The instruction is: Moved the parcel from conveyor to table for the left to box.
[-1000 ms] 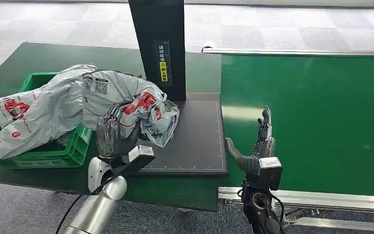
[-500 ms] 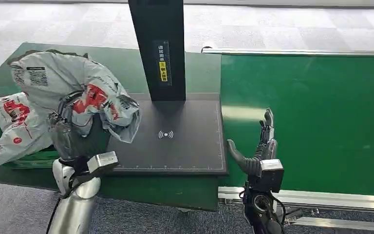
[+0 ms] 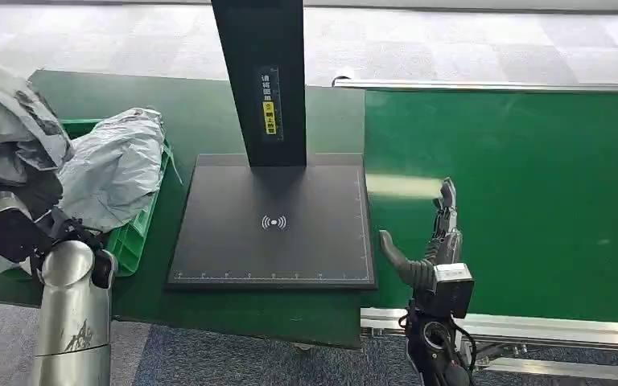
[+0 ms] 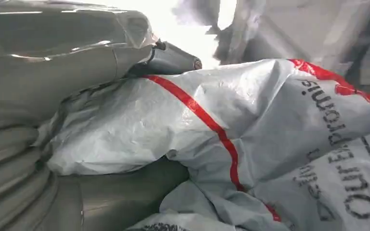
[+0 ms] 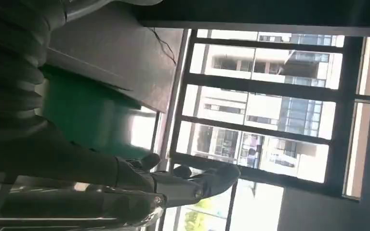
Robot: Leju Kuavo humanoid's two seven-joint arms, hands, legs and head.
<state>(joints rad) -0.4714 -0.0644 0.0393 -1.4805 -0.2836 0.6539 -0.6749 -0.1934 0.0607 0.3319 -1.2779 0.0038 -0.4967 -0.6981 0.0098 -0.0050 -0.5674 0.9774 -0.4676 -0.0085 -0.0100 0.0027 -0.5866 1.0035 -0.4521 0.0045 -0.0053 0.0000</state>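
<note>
The green conveyor belt (image 3: 515,193) is shown filling the right half of the head view, bounded by a metal rail along its far edge and another along its near edge; its surface is bare around the right hand. To its left stands the dark green table (image 3: 201,112), whose near edge runs just below a black scanning mat (image 3: 273,221). The mat's right edge lies just beside the belt, and a black upright post (image 3: 261,80) rises from the mat's far side. Pale tiled floor is seen beyond both surfaces, and large windows are visible in the right wrist view.

A green crate (image 3: 133,233) is placed at the table's left end, just beside the mat, with a grey bagged parcel (image 3: 113,173) resting in it.

The grey parcel with red print (image 4: 250,139) is held up at the far left of the head view, above the crate's near corner and well apart from the mat. It is grasped by the left hand (image 4: 77,77), the grey thumb pressed over its crumpled film; the darker fingers are probably wrapped behind it, though they are hidden.

The right hand (image 3: 430,245) is held released at the belt's left edge, its fingers extended and the thumb spread apart, touching nothing.
</note>
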